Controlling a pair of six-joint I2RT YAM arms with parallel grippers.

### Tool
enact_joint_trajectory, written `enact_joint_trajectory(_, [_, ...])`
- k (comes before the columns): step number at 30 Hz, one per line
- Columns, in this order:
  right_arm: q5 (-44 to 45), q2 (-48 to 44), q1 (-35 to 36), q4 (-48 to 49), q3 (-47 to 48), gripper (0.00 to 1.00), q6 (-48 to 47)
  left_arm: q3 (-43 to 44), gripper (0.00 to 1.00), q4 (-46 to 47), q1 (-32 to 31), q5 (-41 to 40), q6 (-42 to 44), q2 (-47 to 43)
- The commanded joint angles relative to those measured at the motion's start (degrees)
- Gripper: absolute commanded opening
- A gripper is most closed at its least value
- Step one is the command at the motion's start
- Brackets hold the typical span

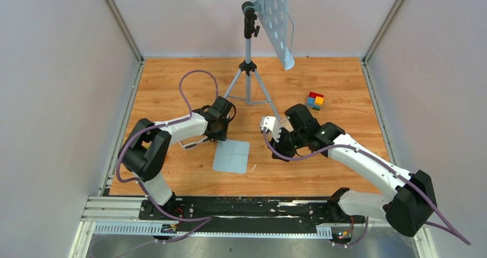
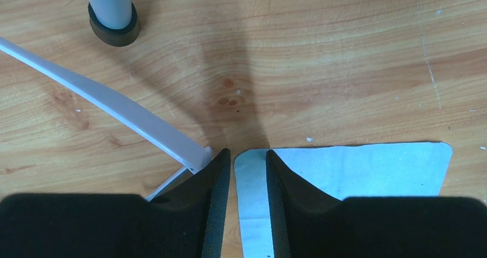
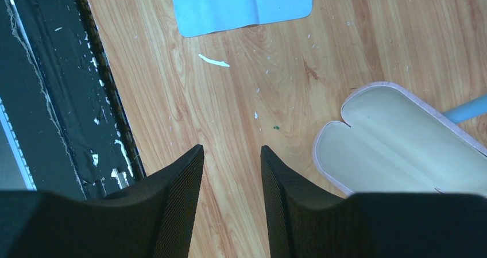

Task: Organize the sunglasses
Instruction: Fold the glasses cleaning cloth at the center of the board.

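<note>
The sunglasses (image 1: 192,145) lie on the wood under my left forearm, and their white frame and a dark lens show in the top view. In the left wrist view one white arm (image 2: 115,104) runs diagonally to a hinge right beside my left fingertip; the lenses are hidden. My left gripper (image 2: 248,153) is low over the top-left corner of the light blue cloth (image 2: 356,166), with its jaws a narrow gap apart and nothing between them. It also shows in the top view (image 1: 220,130). My right gripper (image 3: 230,150) is open and empty above bare wood, left of the open pink case (image 3: 396,143).
A tripod (image 1: 248,68) with a perforated panel stands at the back middle, and one of its feet (image 2: 115,22) is just ahead of my left gripper. A block of coloured cubes (image 1: 314,100) sits at the back right. The cloth (image 1: 232,156) lies mid-table, and the black base rail (image 3: 46,97) runs along the near edge.
</note>
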Motion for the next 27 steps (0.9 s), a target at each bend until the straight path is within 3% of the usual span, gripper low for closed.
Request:
enact_joint_trajectory(1, [-1.17,-1.45,-0.9,0.32,-1.51,0.45,0.1,-0.84,0.34,-0.7,0.46,-1.32,-0.14,0.26])
enact_joint_trajectory(14, [-1.21,-2.75,-1.05,0.83,-2.44,0.45,-0.07,-2.25,0.32,-0.92,0.39,-0.77,-0.67,-1.36])
enact_joint_trajectory(27, [-1.47,-2.97,-1.47,1.28,-3.14,0.45,-0.24,-4.39,0.22,0.44,0.4,-0.02,-1.27,-1.52])
